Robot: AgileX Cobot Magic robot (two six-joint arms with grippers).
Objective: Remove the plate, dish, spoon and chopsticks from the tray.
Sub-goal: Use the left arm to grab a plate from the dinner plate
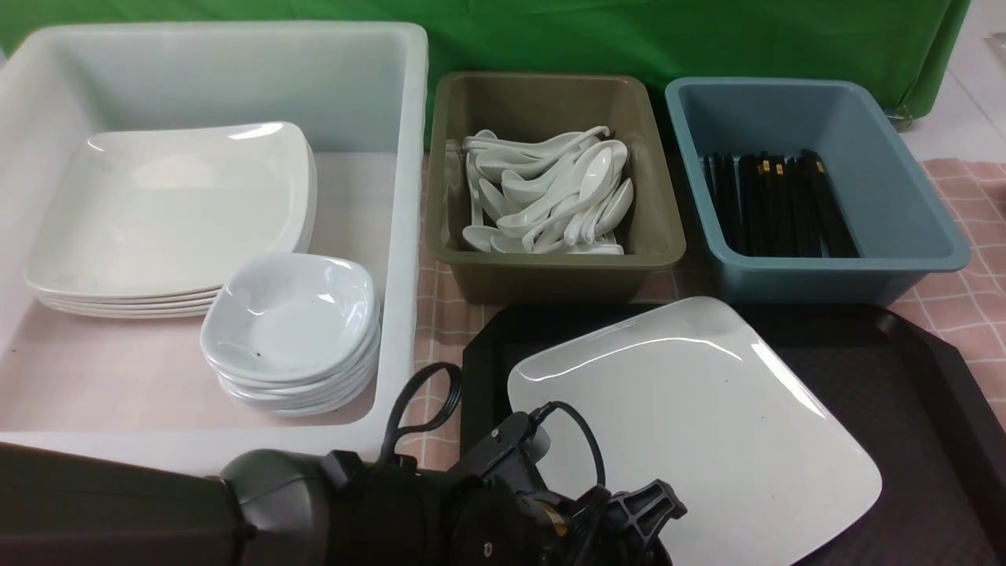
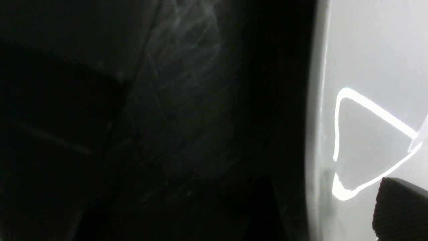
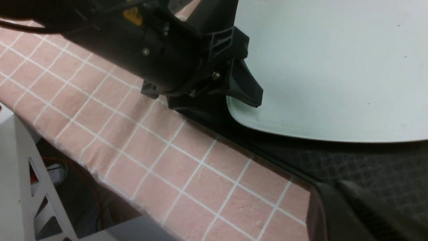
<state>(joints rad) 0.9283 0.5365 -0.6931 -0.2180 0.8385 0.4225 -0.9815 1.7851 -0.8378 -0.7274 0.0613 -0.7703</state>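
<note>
Plate [image 1: 692, 424] on tray [image 1: 904, 409]; rim straddled by left gripper [image 3: 240, 97], fingers spread apart; right gripper [image 3: 354, 207] closed, nothing gripped.

Front view bright, even, sharp; overhead glare streaks on plate [image 1: 707, 424]. Left wrist pic mostly black, blurry, w/ triangular hot reflection. Right wrist view soft, slightly blurred.

Your left arm [image 1: 314, 503] lies low along the near left, reaching rightward, the left gripper [image 3: 239, 95] with jaws spread apart. Your right gripper [image 3: 347, 207] sits near right, jaws together.
</note>
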